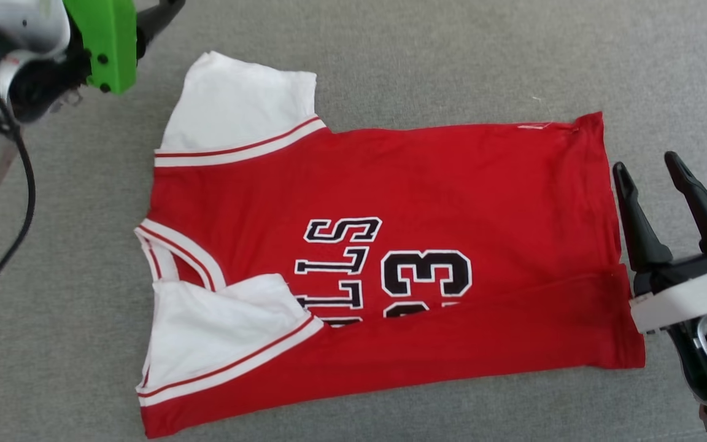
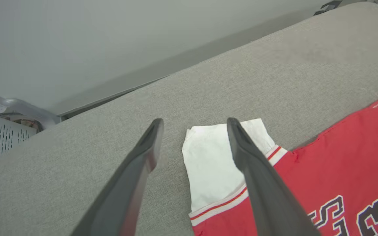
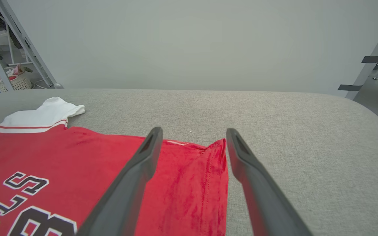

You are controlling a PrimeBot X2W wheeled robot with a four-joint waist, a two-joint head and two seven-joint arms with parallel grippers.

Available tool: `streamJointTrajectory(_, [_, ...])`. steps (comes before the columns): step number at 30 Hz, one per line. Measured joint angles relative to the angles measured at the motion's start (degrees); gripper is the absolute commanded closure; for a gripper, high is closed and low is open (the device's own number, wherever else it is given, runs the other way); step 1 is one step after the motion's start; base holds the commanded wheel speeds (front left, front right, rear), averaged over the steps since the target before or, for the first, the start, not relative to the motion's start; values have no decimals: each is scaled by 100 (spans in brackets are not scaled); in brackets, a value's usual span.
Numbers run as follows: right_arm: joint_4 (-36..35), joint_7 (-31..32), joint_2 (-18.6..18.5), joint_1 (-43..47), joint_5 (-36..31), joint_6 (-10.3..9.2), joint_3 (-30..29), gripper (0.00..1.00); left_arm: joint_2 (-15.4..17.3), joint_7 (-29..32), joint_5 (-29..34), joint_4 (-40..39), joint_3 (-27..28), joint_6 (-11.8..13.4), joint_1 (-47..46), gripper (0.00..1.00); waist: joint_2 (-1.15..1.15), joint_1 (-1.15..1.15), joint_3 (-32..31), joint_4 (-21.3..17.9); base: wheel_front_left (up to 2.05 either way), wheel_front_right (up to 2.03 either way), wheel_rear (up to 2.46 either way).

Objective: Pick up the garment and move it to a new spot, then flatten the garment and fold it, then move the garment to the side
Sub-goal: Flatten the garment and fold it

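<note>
Garment (image 1: 427, 184) lies flat on the grey pad (image 1: 452, 61) in front of you. Its collar (image 1: 175, 252) points toward the robot's left and its hem (image 1: 605, 233) toward the right, so the lettering (image 1: 335, 264) reads sideways in the head view. The near long edge is folded up over the chest in a red band (image 1: 452, 350) that covers the lower part of the letters and of the number (image 1: 427, 273). The near sleeve (image 1: 224, 331) lies folded in on the red, its cuff overlapping the lowest letters. The far sleeve (image 1: 237, 104) lies spread out on the pad, away from the robot.

Your right gripper (image 1: 645, 161) sits just beside the hem, off its right edge, with its 2 fingers well apart and nothing between them. In the right wrist view the hem's far corner (image 3: 217, 147) shows in the gap between those fingers. You cannot tell from it whether they touch the pad.

Your left gripper (image 2: 194, 120) is at the far left, near the far sleeve but apart from it. Its 2 fingers are spread wide and hold nothing. In the left wrist view the far sleeve shows between them and behind the right-hand one. A green block (image 1: 105, 43) and a black cable (image 1: 22, 184) show on that arm in the head view.
</note>
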Motion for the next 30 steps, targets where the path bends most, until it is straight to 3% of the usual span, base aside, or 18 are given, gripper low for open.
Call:
streamJointTrajectory(8, [130, -194, 33, -441, -57, 0, 263, 0, -309, 1495, -105, 1043, -421, -123, -776, 0, 0, 0, 658, -266, 0, 0, 0])
streamJointTrajectory(19, [393, -417, 34, -558, -43, 0, 338, 0, -346, 1902, 143, 1767, -816, -300, -917, 0, 0, 0, 1140, -693, 0, 0, 0])
streamJointTrajectory(20, [405, -435, 34, -558, -33, 0, 326, 0, -343, 1904, 143, 1769, -822, -314, -926, 87, 0, 0, 1142, -697, 0, 0, 0])
streamJointTrajectory(21, [420, -449, 27, -558, -11, 0, 302, 0, -344, 1900, 142, 1773, -824, -330, -928, 100, 0, 0, 1136, -694, 0, 0, 0])
streamJointTrajectory(30, [390, -324, -382, -903, 27, 0, 30, 0, -415, 994, 132, 1544, -912, -417, -566, 100, 0, 0, 794, -543, 0, 0, 0])
